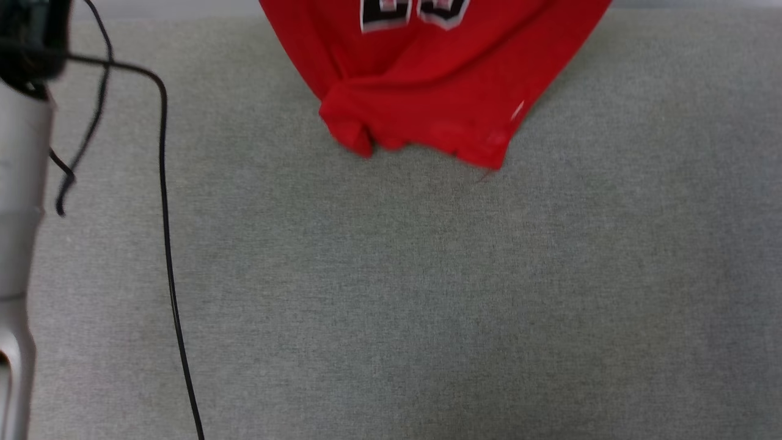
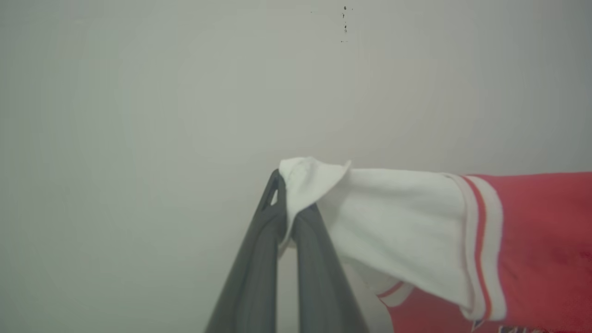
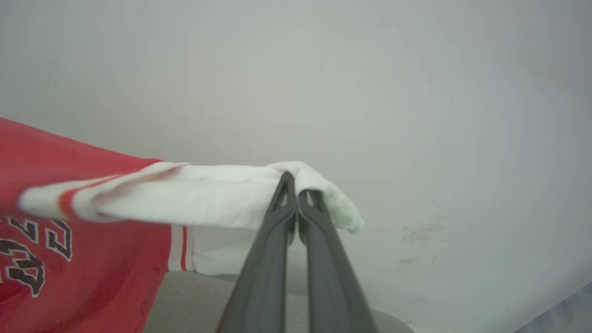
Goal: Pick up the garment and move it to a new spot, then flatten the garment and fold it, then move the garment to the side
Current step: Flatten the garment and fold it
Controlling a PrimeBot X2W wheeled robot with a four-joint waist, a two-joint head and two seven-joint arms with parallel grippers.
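The red garment point(image 1: 421, 85) hangs from the top of the head view, its hem crumpled just above the grey fabric surface point(image 1: 391, 293); black-and-white print shows at its upper edge. In the left wrist view my left gripper point(image 2: 289, 199) is shut on the tip of a white sleeve point(image 2: 397, 222), with striped trim and red cloth to the right. My right gripper point(image 3: 296, 194) is shut on the other white sleeve point(image 3: 208, 194) in the right wrist view. That sleeve stretches left to the red body point(image 3: 69, 259) with dark lettering.
A pale forearm point(image 1: 18, 244) runs down the left edge of the head view, with a black cable point(image 1: 168, 244) looping beside it over the grey surface. A plain pale wall point(image 2: 185, 92) stands behind both wrist views.
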